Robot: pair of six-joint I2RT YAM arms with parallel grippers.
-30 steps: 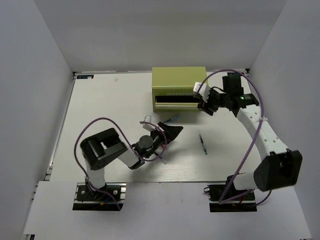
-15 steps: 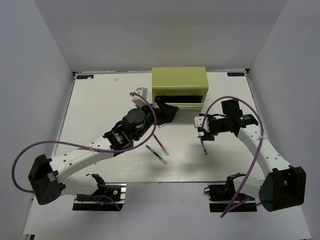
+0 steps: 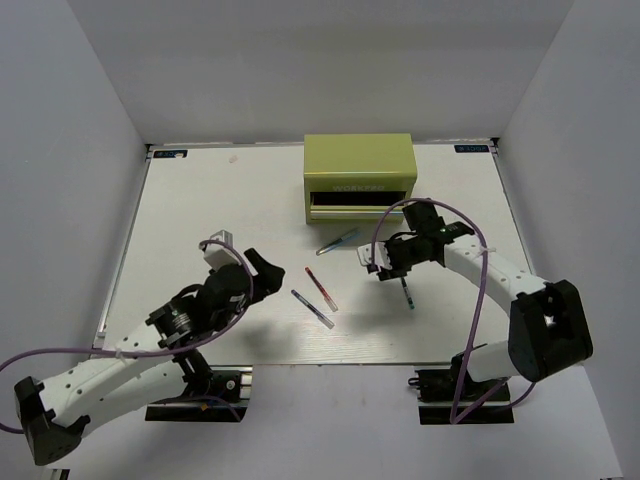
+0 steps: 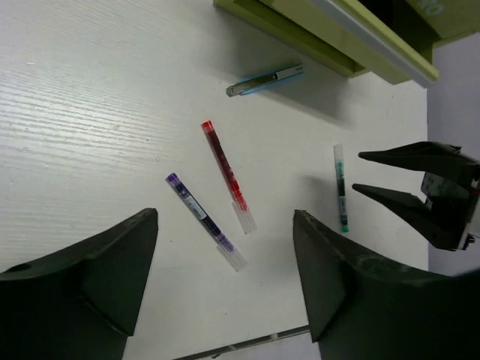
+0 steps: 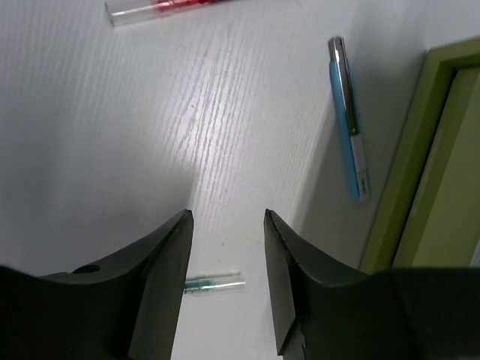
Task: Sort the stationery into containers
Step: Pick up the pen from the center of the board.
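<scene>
The yellow-green chest [image 3: 360,170] stands at the back with its lowest drawer [image 3: 355,208] pulled open. Four pens lie on the table in front of it: pale blue [image 3: 338,241], red with a white end [image 3: 321,288], purple and teal [image 3: 406,292]. My left gripper [image 3: 262,270] is open and empty, left of the red and purple pens. In the left wrist view [image 4: 225,217] it hovers above them. My right gripper [image 3: 385,262] is open and empty. In the right wrist view [image 5: 227,215] the teal pen's end [image 5: 214,284] shows between its fingers.
White walls close in the table on three sides. The chest's front edge [image 5: 427,165] is near the right gripper. Purple cables loop off both arms [image 3: 480,290]. The right gripper's fingers [image 4: 405,199] show in the left wrist view, beside the teal pen [image 4: 341,187].
My left arm has pulled back from the chest's drawer to the near left, open. My right gripper has come down from the chest to the teal pen and shifted a little left.
</scene>
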